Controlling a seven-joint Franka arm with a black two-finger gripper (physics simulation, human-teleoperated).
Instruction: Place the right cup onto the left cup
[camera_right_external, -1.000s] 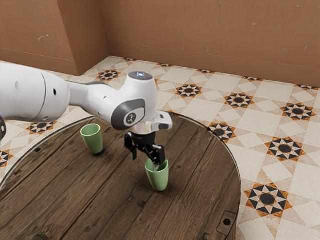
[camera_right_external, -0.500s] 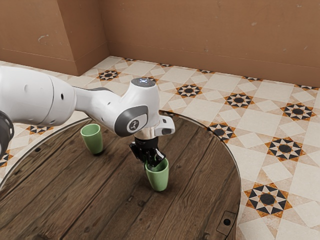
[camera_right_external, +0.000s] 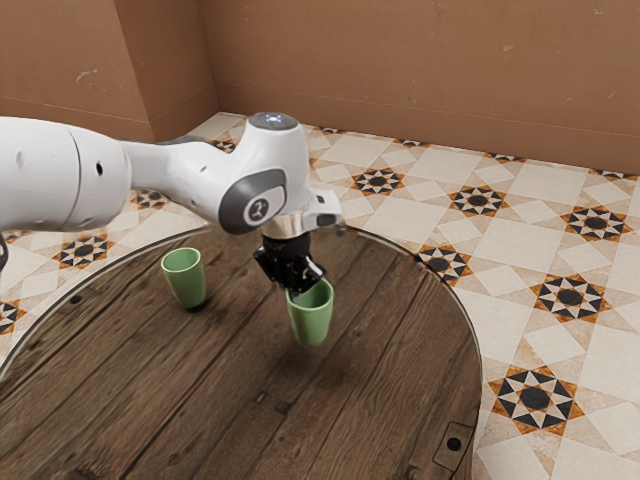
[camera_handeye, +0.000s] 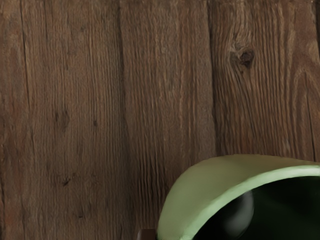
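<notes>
So my gripper (camera_right_external: 296, 290) is pinching the near green cup (camera_right_external: 312, 322) by its wall, fingers closing down to about the wall's thickness. That cup's hanging pretty much upright right below the fingertips, hovering over the wooden table (camera_right_external: 400, 350). The other green cup (camera_right_external: 187, 280) is standing upright on the table, well apart from the gripper, toward the exterior view's left.

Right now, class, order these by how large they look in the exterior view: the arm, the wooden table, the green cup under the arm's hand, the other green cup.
1. Wooden table
2. Arm
3. Lifted green cup and other green cup: too alike to rank, since nearness to the camera may differ.
</notes>
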